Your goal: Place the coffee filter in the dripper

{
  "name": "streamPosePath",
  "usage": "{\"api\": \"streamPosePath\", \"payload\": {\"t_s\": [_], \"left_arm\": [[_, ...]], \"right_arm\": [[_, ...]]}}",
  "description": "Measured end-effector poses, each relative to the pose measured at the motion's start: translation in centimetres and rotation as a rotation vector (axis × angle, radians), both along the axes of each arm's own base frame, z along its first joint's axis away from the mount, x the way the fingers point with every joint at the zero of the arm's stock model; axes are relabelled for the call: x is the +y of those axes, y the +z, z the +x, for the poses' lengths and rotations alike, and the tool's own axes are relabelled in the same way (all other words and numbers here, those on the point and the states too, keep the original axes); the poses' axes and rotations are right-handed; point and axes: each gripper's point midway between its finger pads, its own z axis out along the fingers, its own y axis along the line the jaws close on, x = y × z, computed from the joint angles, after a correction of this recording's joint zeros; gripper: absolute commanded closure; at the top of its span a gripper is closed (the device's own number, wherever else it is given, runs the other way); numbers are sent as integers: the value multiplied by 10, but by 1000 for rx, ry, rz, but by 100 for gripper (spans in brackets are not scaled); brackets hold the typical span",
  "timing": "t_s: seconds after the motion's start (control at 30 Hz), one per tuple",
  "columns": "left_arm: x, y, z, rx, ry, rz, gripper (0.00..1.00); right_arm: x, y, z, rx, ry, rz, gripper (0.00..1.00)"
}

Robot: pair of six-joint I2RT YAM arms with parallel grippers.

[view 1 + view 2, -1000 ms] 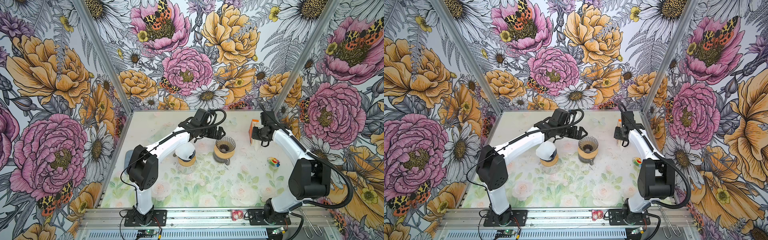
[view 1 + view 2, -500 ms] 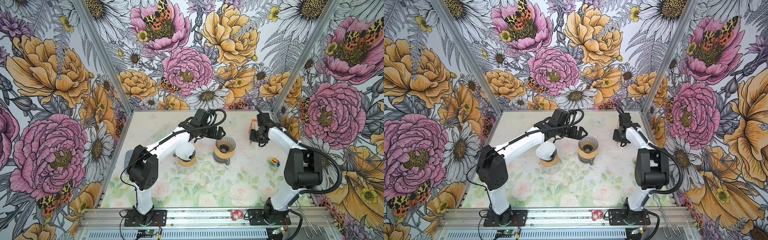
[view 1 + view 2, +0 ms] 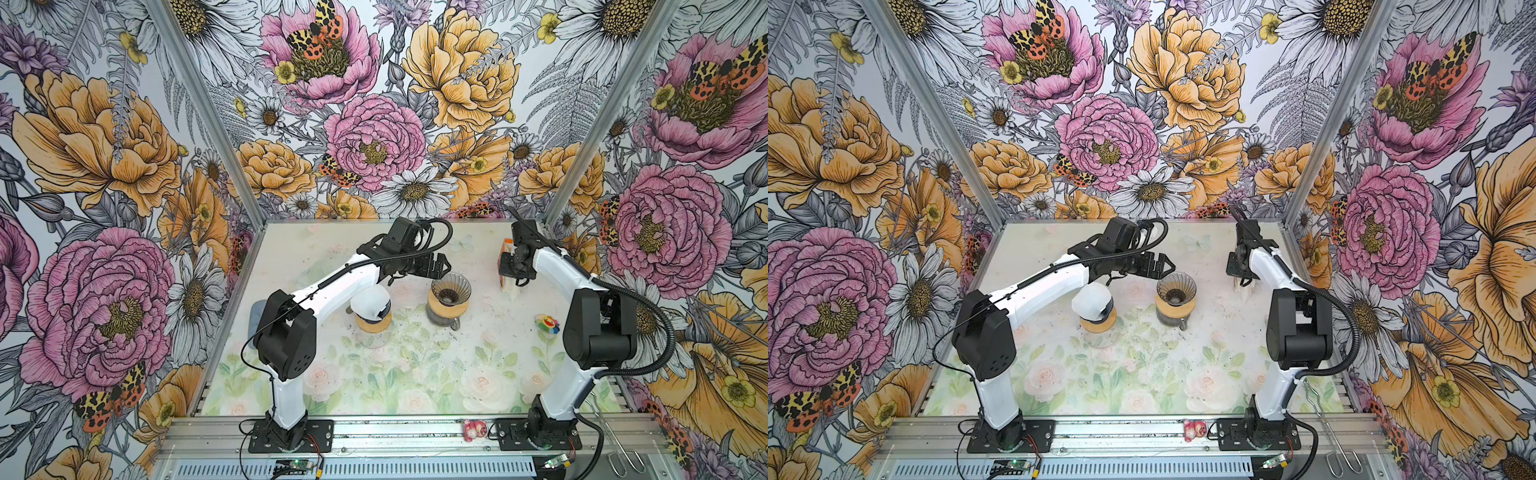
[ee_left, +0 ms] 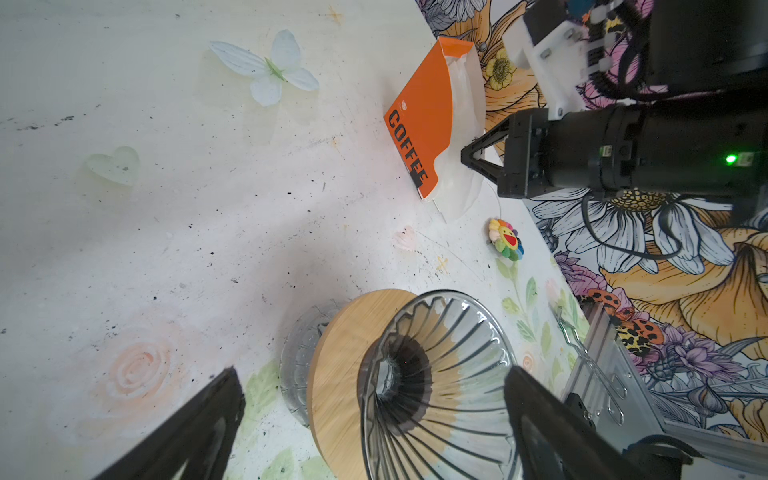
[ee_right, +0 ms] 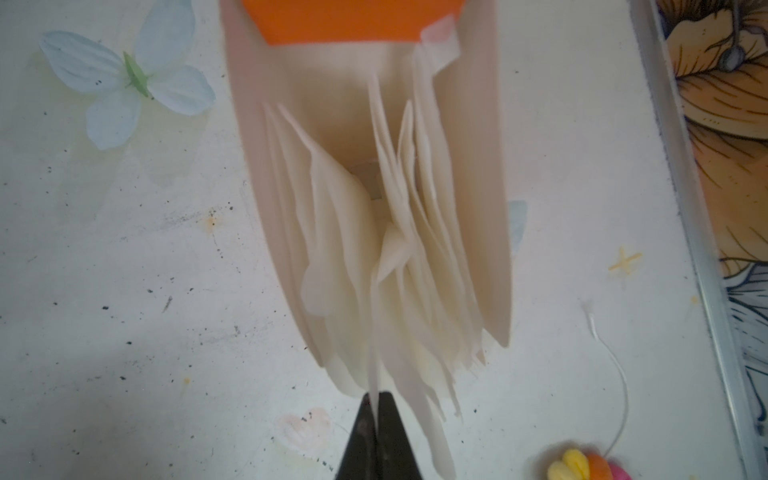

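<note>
The glass dripper [image 3: 451,289] [image 3: 1176,289] [image 4: 440,374] sits on a wooden collar over a glass server, mid-table. My left gripper [image 3: 435,266] [image 3: 1156,266] [image 4: 374,419] hovers just behind it, open, with the dripper's rim below and ahead of its spread fingers. At the back right stands an orange "COFFEE" box [image 3: 506,255] [image 4: 419,137] with white paper filters fanning out of it [image 3: 1244,293]. My right gripper [image 3: 516,281] [image 3: 1241,281] [image 5: 376,401] [image 4: 465,158] points down at the fan, shut on the edge of one coffee filter [image 5: 372,365].
A white-domed vessel on a wooden collar [image 3: 370,305] stands left of the dripper, under my left arm. A rainbow flower toy [image 3: 546,323] [image 4: 507,241] lies right of the dripper. A pink toy [image 3: 473,429] and wire tongs [image 3: 617,451] lie by the front rail.
My right gripper has shifted slightly at the filter box and closed its jaws on a single filter's edge. The left arm and the dripper have not moved.
</note>
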Motion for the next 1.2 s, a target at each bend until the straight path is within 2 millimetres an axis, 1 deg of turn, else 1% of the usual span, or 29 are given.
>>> {"api": "streamPosePath", "payload": {"t_s": [0.2,0.4,0.7,0.93,1.2], "left_arm": [[0,0,0,0,0,0,1],[0,0,0,0,0,0,1],[0,0,0,0,0,0,1],[0,0,-1,2,-3,-2,1],[-1,1,-1,4,-9,-6,1]], "right_arm": [[-1,2,0,-4,-1,-3,99],[-1,11,1,-26,-2,-4,99],[-1,25,11,-66,-2,-4,99],[-2,43,21,-113,-5,-10,100],[-2,48,23,-126,-6,-10,100]]}}
